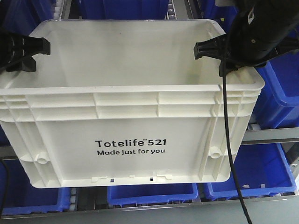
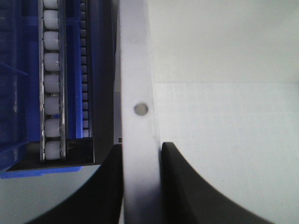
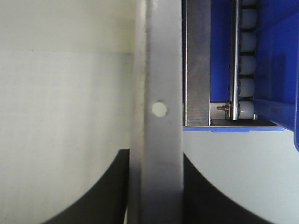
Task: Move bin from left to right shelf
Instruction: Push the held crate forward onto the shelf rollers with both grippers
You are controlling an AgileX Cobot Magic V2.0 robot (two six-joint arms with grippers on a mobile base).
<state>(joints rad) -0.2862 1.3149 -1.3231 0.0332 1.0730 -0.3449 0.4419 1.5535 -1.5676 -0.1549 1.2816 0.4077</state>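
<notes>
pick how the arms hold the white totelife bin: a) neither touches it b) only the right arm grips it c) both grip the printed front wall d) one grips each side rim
d: in the wrist views the left gripper and the right gripper each have their fingers shut on a side rim of the bin.
</notes>
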